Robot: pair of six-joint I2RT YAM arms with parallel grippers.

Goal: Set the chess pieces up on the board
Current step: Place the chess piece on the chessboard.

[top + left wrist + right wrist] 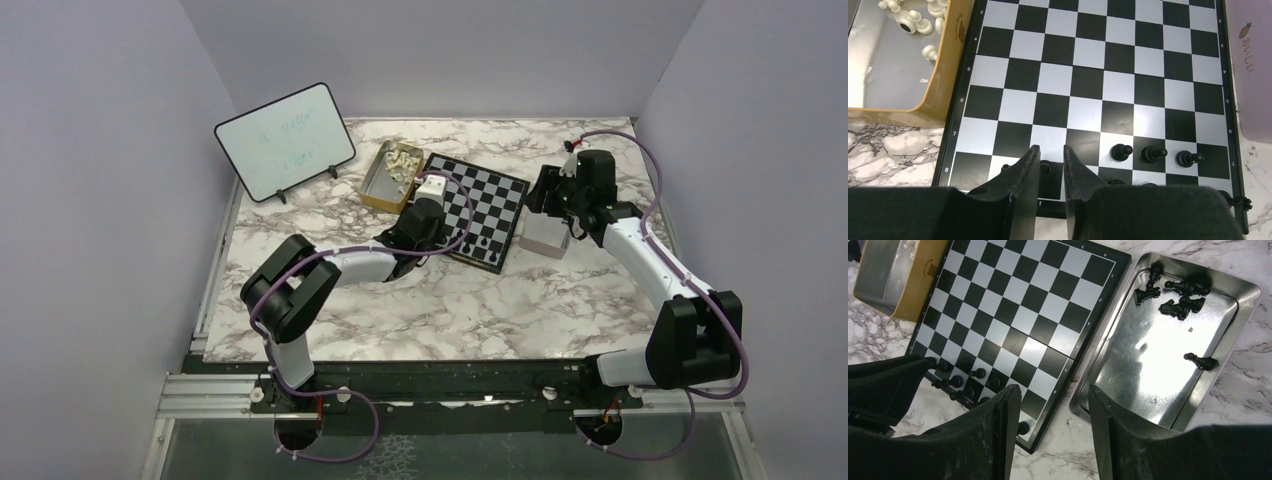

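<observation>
Marbled counter [480, 300] carries the board [1128, 75], at whose near row the left pincer [1049, 165] stands narrowly parted astride an upright black chessman [1046, 171], so it looks free rather than gripped. Wide and empty, the right pincer [1054, 400] hangs over the board's edge; ahead and to its right the loose black chessmen [1178, 307] lie toppled in the silver tray [1148, 380], so that arm is, I judge, the nearer to fetch one.

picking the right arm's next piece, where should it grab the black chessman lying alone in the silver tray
Probably its narrow waist, from straight above. The black chessman lies on its side on the silver tray floor, apart from the other black pieces, so the open right gripper could straddle it crosswise.
</observation>
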